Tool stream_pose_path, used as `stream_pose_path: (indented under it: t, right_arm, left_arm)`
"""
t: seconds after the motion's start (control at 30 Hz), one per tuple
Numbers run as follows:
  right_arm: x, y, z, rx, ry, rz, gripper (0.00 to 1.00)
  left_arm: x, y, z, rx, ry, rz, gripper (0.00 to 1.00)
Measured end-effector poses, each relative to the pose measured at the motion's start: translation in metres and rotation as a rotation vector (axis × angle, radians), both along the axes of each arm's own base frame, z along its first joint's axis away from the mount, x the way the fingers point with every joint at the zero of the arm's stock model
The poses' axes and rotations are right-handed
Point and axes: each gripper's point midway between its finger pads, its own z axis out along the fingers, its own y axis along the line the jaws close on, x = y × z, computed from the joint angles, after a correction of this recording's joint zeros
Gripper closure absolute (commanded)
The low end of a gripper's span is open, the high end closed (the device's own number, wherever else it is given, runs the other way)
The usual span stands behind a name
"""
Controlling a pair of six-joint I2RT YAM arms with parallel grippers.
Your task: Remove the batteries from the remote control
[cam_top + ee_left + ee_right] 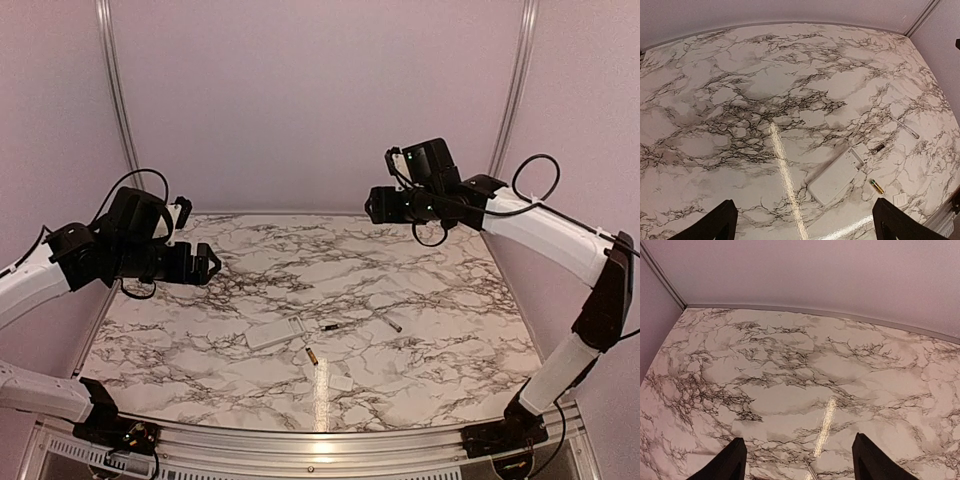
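Both ends free: left gripper [205, 265] released, jaws wide with nothing in them. The right gripper [372, 205] is also spread and empty. Both hang high over the table [150, 340], one left of centre and one right.

Nearest the bases is the small white cover piece [340, 382]. Just beyond it the copper-ended battery [312, 356] lies loose, near the remote control [272, 333], which lies flat, centre-left. The dark battery [330, 327] sits just off the remote's right end, with the slim grey tool [393, 323] further right.

Risks:
- Both cells are round and free (a sideways nudge from a finger likely rolls them toward the near edge).
- The tool looks much like a battery from above, so a wrong pick is easy.
- Can't tell if the recess holds another cell, so calling it done could be premature.
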Motion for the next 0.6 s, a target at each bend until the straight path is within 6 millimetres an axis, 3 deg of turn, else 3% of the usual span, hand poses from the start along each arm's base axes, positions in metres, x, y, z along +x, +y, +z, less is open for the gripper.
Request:
stream_pose_path:
  t: [0.1,0.33,0.47,0.6]
  right_arm:
    - [0.001,0.001,0.01,0.004,-0.016,0.005,0.02]
    - [0.002,-0.001,0.029,0.016,-0.04,0.041,0.01]
    - [0.006,-0.02,0.041,0.028,-0.056,0.024,0.02]
    - [0.005,-0.05,0.067,0.082,-0.09,0.007,0.02]
  left_arm:
    - [0.005,0.0,0.005,0.015,-0.018,0.008,0.01]
    - [0.022,0.005,0.022,0.051,-0.068,0.064,0.01]
    - [0.029,0.012,0.04,0.057,-0.121,0.11,0.01]
    - [0.035,0.019,0.058,0.067,-0.164,0.158,0.01]
